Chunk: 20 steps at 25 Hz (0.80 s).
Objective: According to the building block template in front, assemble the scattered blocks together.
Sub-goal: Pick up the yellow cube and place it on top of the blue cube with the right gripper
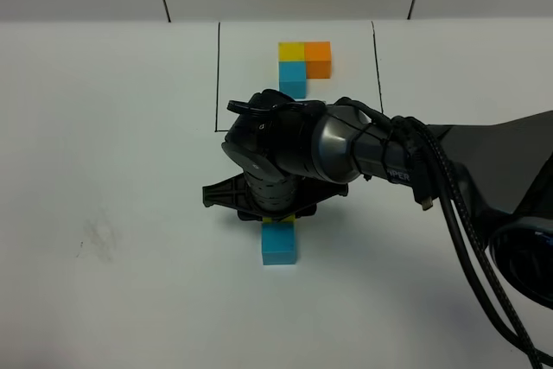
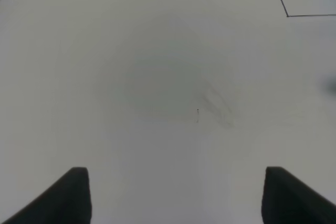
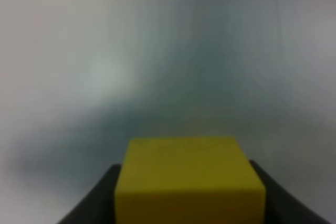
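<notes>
The building block template lies at the back: a yellow, an orange and a blue cube in an L between thin black lines. Of the scattered blocks, a sky-blue cube rests on the table near the front. A sliver of a yellow cube shows just behind it, under my right gripper, which points down after reaching across the middle. In the right wrist view the yellow cube sits between the dark fingers, gripped. My left gripper hangs open over bare table.
The white table carries a faint smudge at the left. The right arm's body and cables stretch in from the right. A corner of the black frame line shows in the left wrist view.
</notes>
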{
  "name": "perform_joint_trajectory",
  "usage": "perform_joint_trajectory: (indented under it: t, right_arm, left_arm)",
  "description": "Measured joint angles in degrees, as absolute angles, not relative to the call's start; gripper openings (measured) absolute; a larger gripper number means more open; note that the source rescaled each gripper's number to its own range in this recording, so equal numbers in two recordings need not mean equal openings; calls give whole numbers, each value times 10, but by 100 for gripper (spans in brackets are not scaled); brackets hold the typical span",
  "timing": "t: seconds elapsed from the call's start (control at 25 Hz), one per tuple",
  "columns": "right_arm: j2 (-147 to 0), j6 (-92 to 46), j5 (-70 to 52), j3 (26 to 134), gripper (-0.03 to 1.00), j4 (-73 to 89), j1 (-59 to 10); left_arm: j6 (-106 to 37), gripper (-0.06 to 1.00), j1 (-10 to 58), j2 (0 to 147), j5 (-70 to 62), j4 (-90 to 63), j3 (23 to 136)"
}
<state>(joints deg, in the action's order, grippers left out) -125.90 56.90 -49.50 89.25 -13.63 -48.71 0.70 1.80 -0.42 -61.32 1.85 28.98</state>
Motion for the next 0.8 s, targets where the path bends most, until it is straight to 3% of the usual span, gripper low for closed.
perform_joint_trajectory:
  t: [0.8]
  right_arm:
    - [-1277,565,-469,893,24,-138,-487]
  left_arm:
    - [7,46,18,-4,-613,19,290]
